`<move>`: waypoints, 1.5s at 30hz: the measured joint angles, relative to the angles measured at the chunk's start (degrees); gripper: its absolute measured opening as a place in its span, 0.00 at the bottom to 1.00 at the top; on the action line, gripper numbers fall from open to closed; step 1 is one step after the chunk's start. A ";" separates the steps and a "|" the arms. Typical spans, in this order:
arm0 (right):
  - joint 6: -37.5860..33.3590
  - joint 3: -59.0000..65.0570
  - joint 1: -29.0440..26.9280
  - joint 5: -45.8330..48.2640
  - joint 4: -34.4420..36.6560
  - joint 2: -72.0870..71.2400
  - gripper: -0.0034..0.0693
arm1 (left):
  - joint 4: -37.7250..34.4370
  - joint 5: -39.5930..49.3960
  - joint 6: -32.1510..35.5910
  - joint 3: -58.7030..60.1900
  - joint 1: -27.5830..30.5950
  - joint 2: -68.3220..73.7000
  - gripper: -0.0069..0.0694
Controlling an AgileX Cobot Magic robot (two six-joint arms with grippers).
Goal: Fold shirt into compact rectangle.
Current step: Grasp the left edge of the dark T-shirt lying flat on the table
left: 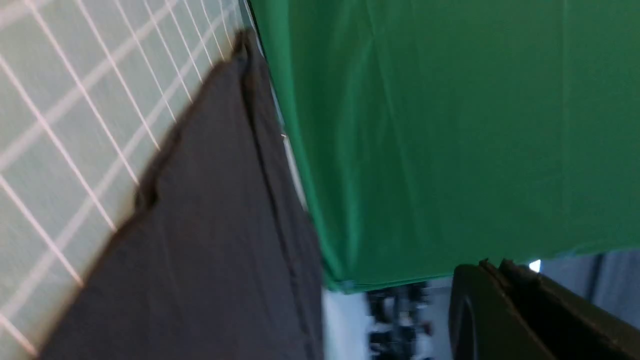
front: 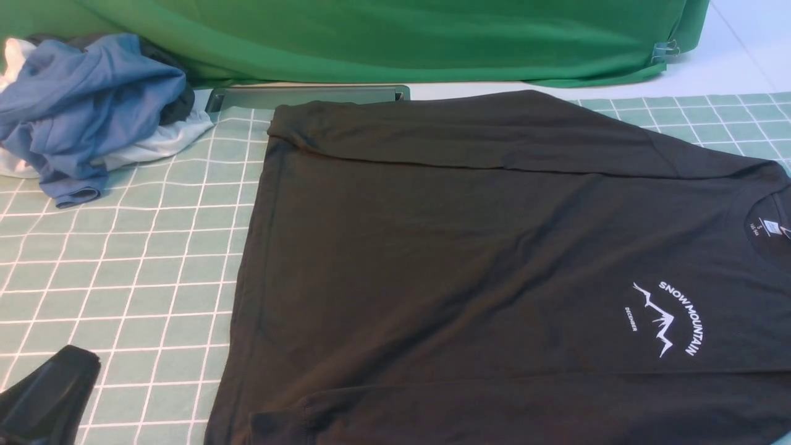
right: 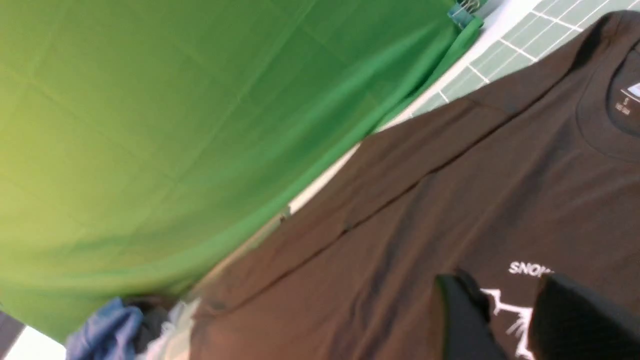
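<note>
The black shirt (front: 469, 266) lies flat on the green grid mat (front: 123, 278), its collar and white neck label (front: 768, 227) to the right. Its white "SNOW MOUNTAIN" print (front: 670, 318) faces up. One long fold runs along its far edge and another along its near edge. My left gripper (front: 68, 364) hangs at the near left, off the shirt; in the left wrist view its fingers (left: 500, 305) sit together, shut and empty. My right gripper (right: 505, 287) is out of the front view. It hovers part open, away from the print (right: 515, 310), which shows between its fingers.
A heap of blue and white garments (front: 93, 105) sits at the far left of the mat. The green backdrop cloth (front: 395, 37) hangs along the back, held by a clip (front: 664, 49). A grey-green bar (front: 309, 96) lies just behind the shirt's far edge.
</note>
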 joint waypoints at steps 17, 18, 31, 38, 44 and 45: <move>0.15 0.00 0.00 -22.23 0.31 0.05 0.14 | -0.66 -1.12 0.52 -1.12 -0.94 0.00 0.11; 0.15 -0.06 0.00 -23.63 0.34 0.45 0.11 | -0.80 0.70 3.69 -3.88 -2.02 0.01 0.11; -27.06 -30.90 0.06 11.05 -3.29 31.06 0.09 | 15.61 38.32 24.06 -35.62 -4.60 45.55 0.11; -40.75 -40.76 0.06 35.55 -3.77 46.60 0.09 | 15.25 43.00 31.64 -36.13 -5.96 71.44 0.12; -43.17 -40.87 0.06 39.71 -4.06 52.45 0.10 | 15.48 39.00 26.97 -36.13 -11.45 80.82 0.22; -43.11 -40.87 0.06 39.77 -4.06 52.78 0.10 | 15.77 38.30 26.18 -36.13 -12.46 81.50 0.24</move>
